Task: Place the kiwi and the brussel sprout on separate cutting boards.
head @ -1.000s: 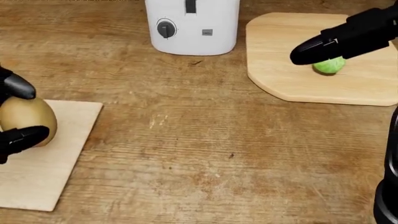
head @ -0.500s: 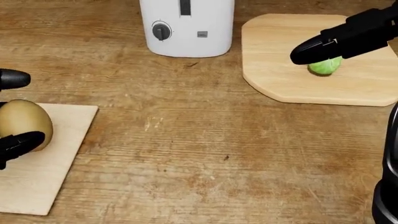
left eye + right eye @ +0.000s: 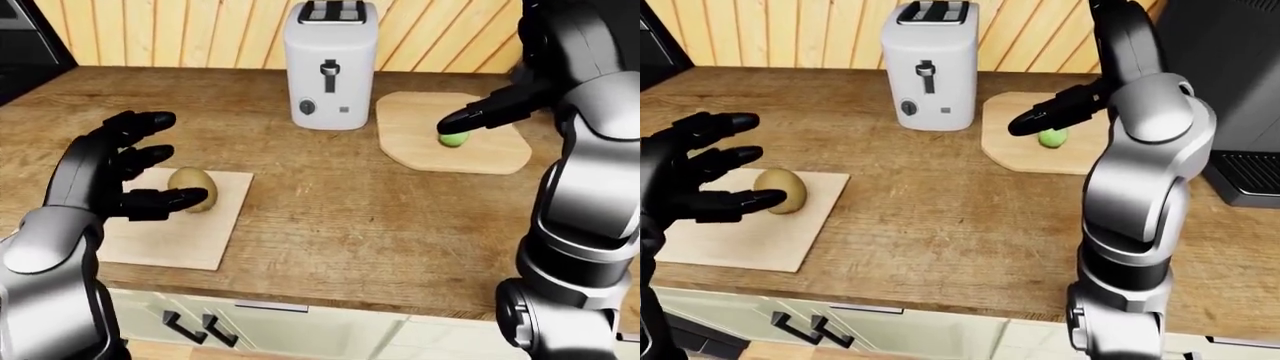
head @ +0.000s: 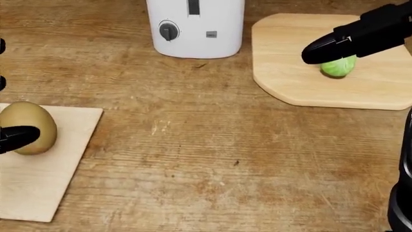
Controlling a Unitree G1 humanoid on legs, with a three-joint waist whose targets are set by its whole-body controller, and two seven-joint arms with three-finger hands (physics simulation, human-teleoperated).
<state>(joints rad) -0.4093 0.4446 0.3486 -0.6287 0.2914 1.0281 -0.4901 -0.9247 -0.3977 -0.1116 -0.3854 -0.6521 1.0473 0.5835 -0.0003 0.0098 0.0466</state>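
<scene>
The brown kiwi [image 3: 192,189] rests on the pale rectangular cutting board [image 3: 180,240] at the left. My left hand [image 3: 165,165] stands open just left of it, its fingers spread above the kiwi and its thumb tip [image 4: 16,135] low against the kiwi's side. The green brussel sprout [image 4: 339,66] lies on the second, cut-cornered cutting board [image 4: 296,77] at the upper right. My right hand [image 3: 450,121] hovers over the sprout with fingers stretched out, open and not closed round it, hiding the sprout's top.
A white toaster [image 3: 330,64] stands between the two boards at the top of the counter. A dark appliance [image 3: 1240,172] sits at the right edge. The wooden counter's near edge [image 3: 300,296] runs above cabinet drawers.
My left hand's fingers have spread and drawn up and left off the kiwi, which stays on its board. The view shifted slightly. The right hand holds its place over the sprout.
</scene>
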